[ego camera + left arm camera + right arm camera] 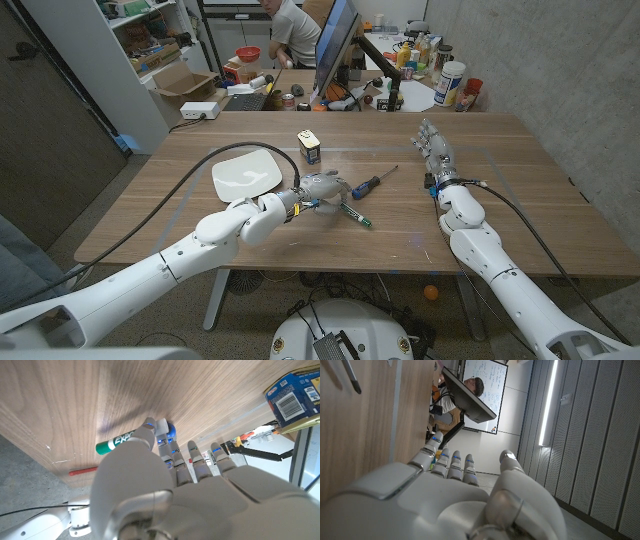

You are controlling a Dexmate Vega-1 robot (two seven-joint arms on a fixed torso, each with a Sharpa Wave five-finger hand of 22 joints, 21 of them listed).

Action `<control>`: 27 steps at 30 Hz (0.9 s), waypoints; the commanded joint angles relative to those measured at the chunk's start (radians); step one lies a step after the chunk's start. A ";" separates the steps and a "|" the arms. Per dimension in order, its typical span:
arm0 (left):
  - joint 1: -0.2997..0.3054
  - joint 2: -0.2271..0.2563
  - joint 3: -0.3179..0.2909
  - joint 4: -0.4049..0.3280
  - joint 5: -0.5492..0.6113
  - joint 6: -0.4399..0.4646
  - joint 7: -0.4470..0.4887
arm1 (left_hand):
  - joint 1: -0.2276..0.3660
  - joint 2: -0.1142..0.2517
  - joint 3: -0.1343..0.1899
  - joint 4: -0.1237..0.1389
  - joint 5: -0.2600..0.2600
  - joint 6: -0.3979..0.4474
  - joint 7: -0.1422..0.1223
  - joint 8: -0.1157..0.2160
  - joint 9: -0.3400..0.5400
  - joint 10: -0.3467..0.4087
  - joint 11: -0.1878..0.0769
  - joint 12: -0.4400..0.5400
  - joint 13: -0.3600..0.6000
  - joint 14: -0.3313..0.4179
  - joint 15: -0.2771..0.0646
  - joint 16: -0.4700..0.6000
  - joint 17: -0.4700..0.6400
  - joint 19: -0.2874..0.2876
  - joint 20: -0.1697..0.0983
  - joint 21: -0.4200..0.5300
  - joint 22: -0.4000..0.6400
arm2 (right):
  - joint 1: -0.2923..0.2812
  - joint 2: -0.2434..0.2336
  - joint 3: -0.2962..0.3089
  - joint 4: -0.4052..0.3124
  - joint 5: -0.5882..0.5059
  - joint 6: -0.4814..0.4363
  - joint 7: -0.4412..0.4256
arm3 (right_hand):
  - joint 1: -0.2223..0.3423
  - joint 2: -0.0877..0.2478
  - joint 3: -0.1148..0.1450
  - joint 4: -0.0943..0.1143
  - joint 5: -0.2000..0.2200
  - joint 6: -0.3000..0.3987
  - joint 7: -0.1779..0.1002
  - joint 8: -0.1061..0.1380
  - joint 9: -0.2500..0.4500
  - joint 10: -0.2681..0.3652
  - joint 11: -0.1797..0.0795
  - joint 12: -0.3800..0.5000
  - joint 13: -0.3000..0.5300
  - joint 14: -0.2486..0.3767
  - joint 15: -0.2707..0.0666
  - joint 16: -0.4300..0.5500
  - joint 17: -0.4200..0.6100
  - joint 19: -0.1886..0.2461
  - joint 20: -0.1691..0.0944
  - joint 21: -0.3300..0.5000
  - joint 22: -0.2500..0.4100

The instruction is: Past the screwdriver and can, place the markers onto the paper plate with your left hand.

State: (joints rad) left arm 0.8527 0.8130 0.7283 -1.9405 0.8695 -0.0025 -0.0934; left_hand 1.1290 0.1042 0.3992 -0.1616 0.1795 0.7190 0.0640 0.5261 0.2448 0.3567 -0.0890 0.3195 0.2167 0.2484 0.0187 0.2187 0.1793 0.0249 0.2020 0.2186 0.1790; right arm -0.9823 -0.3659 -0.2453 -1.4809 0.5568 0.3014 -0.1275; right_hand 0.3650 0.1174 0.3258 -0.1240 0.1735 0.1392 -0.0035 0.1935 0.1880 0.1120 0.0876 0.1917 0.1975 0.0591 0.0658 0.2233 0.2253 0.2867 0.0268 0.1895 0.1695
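in the head view i see my left hand (318,187) near the middle of the wooden table (200,160), its fingers curled down over a green marker (355,214). the green marker sticks out to the right and near side of the hand. the paper plate (247,172) lies just left of the hand, on the far side of my forearm. the screwdriver (372,183) lies just right of the hand, its tip pointing far and right. the can (309,146) stands on the far side of the hand, apart from it. my right hand (432,148) is held in the air above the right of the table, fingers straight and together, holding nothing. a person (290,30) sits at a desk beyond the table.

in the left wrist view my left hand (175,475) has its fingertips (155,427) pressed on the blue end of the screwdriver handle and on the green marker (116,443), which lies on the wood; i cannot tell whether either is actually gripped. the can (295,392) shows past the fingers.

in the right wrist view my right hand (455,495) has its fingers (445,460) stretched out beside the table edge, around nothing. the screwdriver shaft (353,379) lies on the wood beyond.
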 commanded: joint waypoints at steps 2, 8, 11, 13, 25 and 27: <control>0.023 0.015 -0.028 -0.032 -0.004 0.028 0.021 | 0.007 0.005 -0.007 -0.001 0.005 0.288 -0.042 0.008 0.027 0.006 0.002 -0.005 0.002 0.011 0.001 0.004 0.002 0.006 0.008 -0.001 0.006 | -0.002 -0.011 -0.008 -0.027 -0.009 -0.015 -0.011 | -0.001 -0.001 -0.003 0.000 0.006 -0.001 0.004 0.006 0.004 -0.002 -0.003 0.007 0.004 0.007 0.002 0.004 0.004 0.004 0.004 0.006 0.002; 0.041 0.036 -0.060 -0.069 -0.026 0.045 0.025 | 0.008 0.005 -0.009 -0.001 0.005 0.290 -0.042 0.010 0.027 0.008 0.001 -0.007 0.003 0.011 0.001 0.003 0.002 0.006 0.007 -0.002 0.006 | 0.000 -0.013 -0.010 -0.032 -0.015 -0.015 -0.016 | -0.001 -0.001 -0.004 0.000 0.006 -0.001 0.003 0.006 0.004 -0.002 -0.003 0.008 0.004 0.007 0.002 0.004 0.004 0.004 0.003 0.006 0.002; 0.050 0.050 -0.081 -0.089 -0.036 0.053 0.029 | 0.008 0.005 -0.010 -0.001 0.005 0.287 -0.042 0.010 0.028 0.008 0.002 -0.008 0.003 0.012 0.002 0.003 0.002 0.007 0.007 -0.002 0.006 | 0.002 -0.013 -0.012 -0.032 -0.016 -0.018 -0.018 | -0.001 -0.001 -0.004 0.000 0.006 -0.001 0.003 0.006 0.004 -0.002 -0.003 0.008 0.004 0.007 0.002 0.004 0.004 0.004 0.003 0.006 0.002; 0.059 0.059 -0.096 -0.104 -0.047 0.060 0.030 | 0.009 0.005 -0.010 -0.001 0.005 0.288 -0.042 0.010 0.028 0.008 0.002 -0.009 0.004 0.013 0.002 0.003 0.002 0.007 0.007 -0.002 0.006 | 0.004 -0.012 -0.014 -0.031 -0.017 -0.020 -0.019 | -0.001 -0.001 -0.004 0.000 0.006 -0.002 0.003 0.006 0.004 -0.003 -0.003 0.007 0.004 0.007 0.001 0.004 0.004 0.004 0.003 0.006 0.002; 0.124 0.098 -0.183 -0.179 -0.135 0.105 0.048 | 0.010 0.008 -0.013 0.001 0.005 0.282 -0.037 0.012 0.033 0.011 0.004 -0.012 0.006 0.015 0.005 0.001 0.003 0.010 0.008 -0.002 0.006 | 0.019 -0.007 -0.027 -0.024 -0.026 -0.023 -0.018 | -0.001 0.000 -0.005 -0.001 0.006 -0.001 0.004 0.006 0.004 -0.003 -0.004 0.008 0.004 0.007 0.000 0.004 0.005 0.004 0.003 0.006 0.002; 0.135 0.103 -0.197 -0.189 -0.149 0.113 0.054 | 0.010 0.008 -0.014 0.001 0.006 0.282 -0.037 0.012 0.033 0.011 0.006 -0.013 0.006 0.017 0.005 0.001 0.003 0.009 0.008 -0.003 0.006 | 0.021 -0.007 -0.029 -0.025 -0.029 -0.024 -0.019 | -0.001 0.000 -0.005 -0.001 0.006 0.000 0.004 0.006 0.004 -0.002 -0.004 0.008 0.004 0.008 0.001 0.004 0.005 0.004 0.003 0.006 0.002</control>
State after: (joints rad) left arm 0.9108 0.8652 0.6393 -2.0362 0.7863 0.0740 -0.0552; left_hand 1.1338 0.1038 0.3896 -0.1629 0.1758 0.7191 0.0641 0.5262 0.2448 0.3619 -0.0838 0.3082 0.2213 0.2564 0.0199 0.2187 0.1791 0.0301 0.2073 0.2186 0.1841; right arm -0.9730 -0.3761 -0.2643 -1.5073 0.5411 0.2852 -0.1427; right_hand 0.3650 0.1174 0.3258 -0.1240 0.1735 0.1392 -0.0035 0.1935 0.1879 0.1121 0.0875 0.1917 0.1974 0.0590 0.0658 0.2233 0.2252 0.2866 0.0268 0.1895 0.1695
